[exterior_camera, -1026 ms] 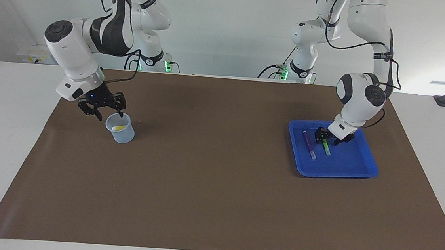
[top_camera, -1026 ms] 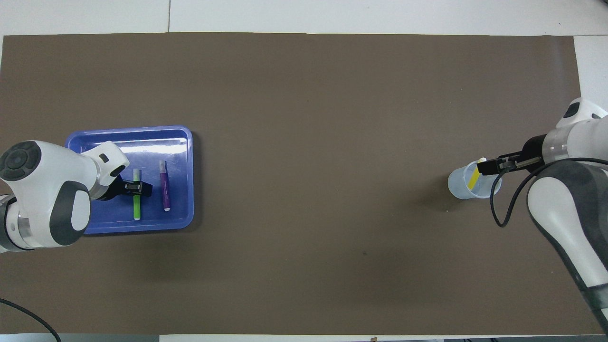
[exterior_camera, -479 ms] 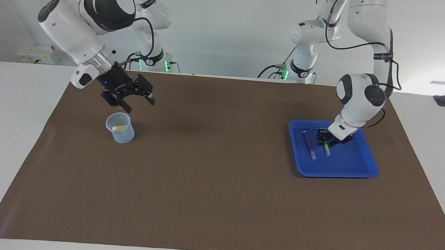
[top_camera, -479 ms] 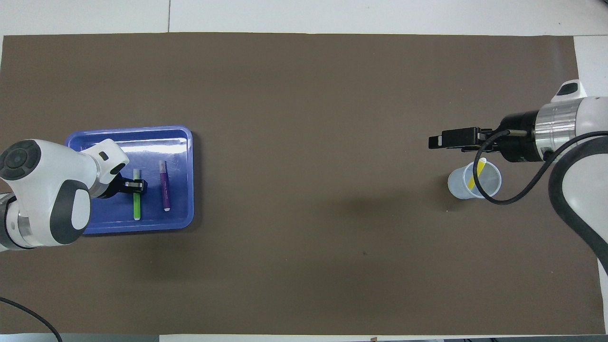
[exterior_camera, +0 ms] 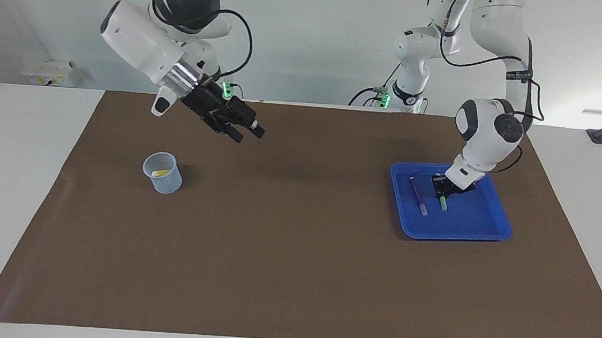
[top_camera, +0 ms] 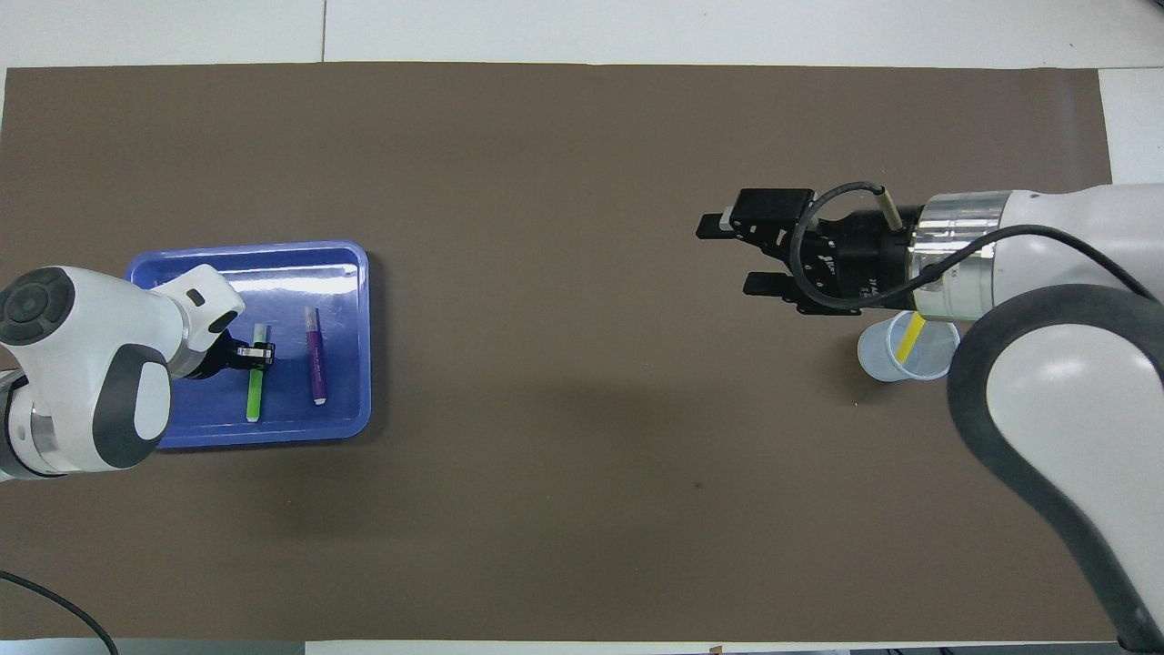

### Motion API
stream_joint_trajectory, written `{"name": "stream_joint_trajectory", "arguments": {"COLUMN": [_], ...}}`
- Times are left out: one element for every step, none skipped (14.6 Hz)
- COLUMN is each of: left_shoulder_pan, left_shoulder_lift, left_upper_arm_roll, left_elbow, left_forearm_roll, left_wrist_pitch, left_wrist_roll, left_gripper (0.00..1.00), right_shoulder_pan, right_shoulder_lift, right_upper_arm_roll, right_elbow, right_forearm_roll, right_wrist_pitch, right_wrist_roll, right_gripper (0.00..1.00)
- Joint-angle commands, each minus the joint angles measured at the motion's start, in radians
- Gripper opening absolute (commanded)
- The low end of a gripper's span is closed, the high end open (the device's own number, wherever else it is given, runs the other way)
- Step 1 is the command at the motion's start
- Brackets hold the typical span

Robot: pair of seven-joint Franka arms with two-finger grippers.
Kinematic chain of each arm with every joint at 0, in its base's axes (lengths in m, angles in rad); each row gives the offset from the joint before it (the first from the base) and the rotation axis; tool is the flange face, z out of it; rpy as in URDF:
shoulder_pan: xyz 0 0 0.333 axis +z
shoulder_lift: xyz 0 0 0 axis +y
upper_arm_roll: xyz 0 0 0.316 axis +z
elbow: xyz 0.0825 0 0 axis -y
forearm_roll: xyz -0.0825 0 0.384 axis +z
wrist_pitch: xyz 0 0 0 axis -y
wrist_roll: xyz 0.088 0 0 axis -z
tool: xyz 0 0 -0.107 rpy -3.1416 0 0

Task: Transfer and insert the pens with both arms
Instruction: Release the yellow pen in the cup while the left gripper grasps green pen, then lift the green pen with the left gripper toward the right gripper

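On the brown mat (exterior_camera: pixel 294 254), the left gripper (exterior_camera: pixel 440 189) clamps the green pen (exterior_camera: pixel 442 201) crosswise in the blue tray (exterior_camera: pixel 457 232), well apart from the right gripper (exterior_camera: pixel 247 131), which is spread empty above the mat.

No readable text anywhere, faint marks on the left arm (exterior_camera: pixel 518 76) band perhaps lettering, illegible

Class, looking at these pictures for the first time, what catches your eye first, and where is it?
The blue tray at the left arm's end of the table, where the left gripper is shut on the green pen beside the purple pen. At the right arm's end, a clear cup holds the yellow pen, the open right gripper raised over the brown mat.
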State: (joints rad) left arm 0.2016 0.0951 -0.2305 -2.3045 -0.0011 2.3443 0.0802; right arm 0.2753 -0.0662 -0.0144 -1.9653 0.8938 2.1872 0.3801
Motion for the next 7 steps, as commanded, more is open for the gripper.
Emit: {"name": "stream_joint_trajectory", "arguments": {"left_shoulder_pan": [0.021, 0.021, 0.019, 0.018, 0.018, 0.016, 0.013], "left_shoulder_lift": [0.028, 0.035, 0.043, 0.049, 0.049, 0.048, 0.046], "left_upper_arm_roll": [-0.001, -0.001, -0.001, -0.003, -0.003, -0.003, -0.003], "left_elbow": [0.025, 0.06, 0.101, 0.141, 0.176, 0.207, 0.241], "left_forearm_roll": [0.018, 0.016, 0.013, 0.012, 0.004, -0.013, -0.042], "left_wrist_pitch": [-0.028, -0.077, -0.135, -0.193, -0.248, -0.301, -0.353], "left_wrist_roll": [-0.037, -0.042, -0.052, -0.068, -0.082, -0.095, -0.121], "left_gripper": [0.0, 0.0, 0.0, 0.0, 0.0, 0.0, 0.0], "right_shoulder_pan": [0.047, 0.065, 0.071, 0.073, 0.073, 0.074, 0.074], "right_shoulder_lift": [-0.012, -0.015, -0.02, -0.02, -0.018, -0.018, -0.018], "right_upper_arm_roll": [-0.001, -0.001, -0.001, -0.001, -0.001, 0.001, 0.014], "right_elbow": [-0.027, -0.038, -0.041, -0.04, -0.038, -0.038, -0.04], "right_forearm_roll": [0.062, 0.085, 0.094, 0.094, 0.096, 0.096, 0.096], "right_wrist_pitch": [0.045, 0.049, 0.049, 0.051, 0.054, 0.071, 0.086], "right_wrist_roll": [0.066, 0.069, 0.077, 0.097, 0.124, 0.152, 0.155], "right_gripper": [1.0, 1.0, 1.0, 1.0, 1.0, 1.0, 1.0]}}
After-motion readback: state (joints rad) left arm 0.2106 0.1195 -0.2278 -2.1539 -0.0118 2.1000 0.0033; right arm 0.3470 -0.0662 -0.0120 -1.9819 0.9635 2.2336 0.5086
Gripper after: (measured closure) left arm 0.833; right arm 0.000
